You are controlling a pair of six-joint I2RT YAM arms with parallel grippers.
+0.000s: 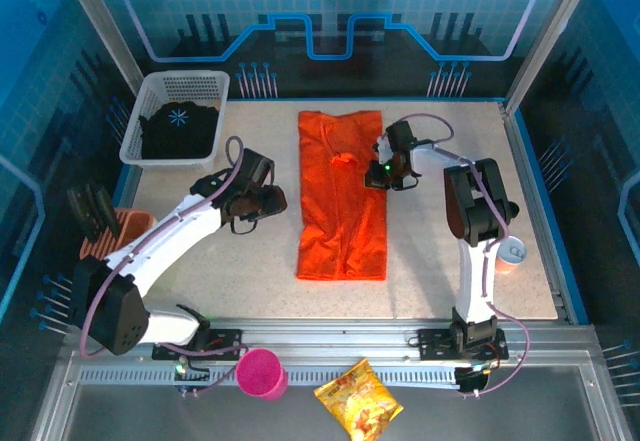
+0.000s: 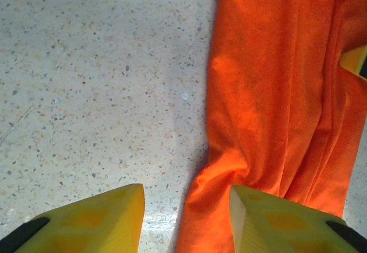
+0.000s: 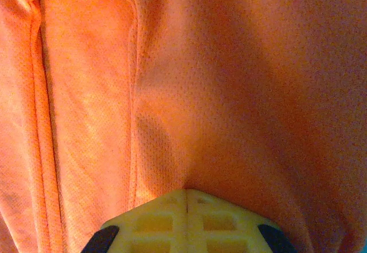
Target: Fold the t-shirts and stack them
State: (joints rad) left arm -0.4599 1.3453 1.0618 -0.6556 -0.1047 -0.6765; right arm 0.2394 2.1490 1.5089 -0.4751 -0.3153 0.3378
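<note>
My left arm stretches from its base at the near left corner diagonally up and to the right, and my left gripper (image 1: pixel 270 200) points at the left edge of the orange t-shirt (image 1: pixel 342 196). That shirt lies folded lengthwise into a long narrow strip near the middle of the speckled surface (image 1: pixel 450 271), collar end toward the far side. In my left wrist view my yellow fingers (image 2: pixel 97 221) are spread apart and released, gripping nothing; one hangs over bare surface and the other over the shirt's rumpled left edge (image 2: pixel 275 121). My right arm rises from its base at the near right, bends sharply at the elbow and reaches left, so my right gripper (image 1: pixel 378 169) sits at the shirt's right edge, in its upper half. In my right wrist view those fingers (image 3: pixel 166 221) are clenched tip to tip, with orange mesh cloth (image 3: pixel 229 92) pinched and puckered between them. The black t-shirt (image 1: pixel 180 131) with the pale snowflake print sits bunched in the white mesh basket (image 1: pixel 215 86) at the far left corner, well apart from both grippers.
</note>
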